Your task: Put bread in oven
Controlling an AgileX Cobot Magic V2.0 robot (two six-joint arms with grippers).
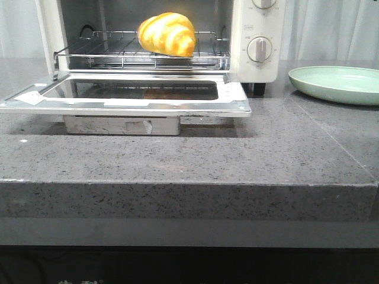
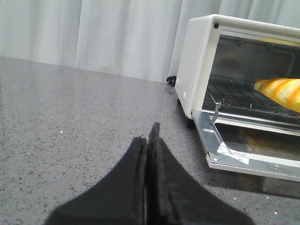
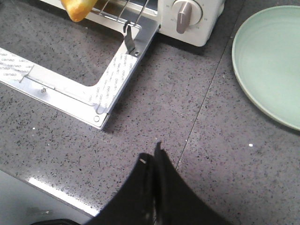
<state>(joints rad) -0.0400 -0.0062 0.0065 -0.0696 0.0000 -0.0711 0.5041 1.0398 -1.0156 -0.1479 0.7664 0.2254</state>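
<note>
The clear protective film strips (image 3: pixel 112 77) stuck along the metal frame of the cream-white toaster oven's lowered glass door (image 3: pixel 56 84) carry small repeated grey lettering, too fine to read with certainty. A small white sticker (image 2: pixel 233 153) on the door frame's corner is also illegible. A tiny label (image 1: pixel 247 28) above the round dial (image 1: pixel 259 49) cannot be made out.

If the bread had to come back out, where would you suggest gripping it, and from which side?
I'd grip the bread across its fat middle, coming straight in from the front over the lowered door: it lies at a slant on the wire rack, one tapered end pointing out over the door.
</note>
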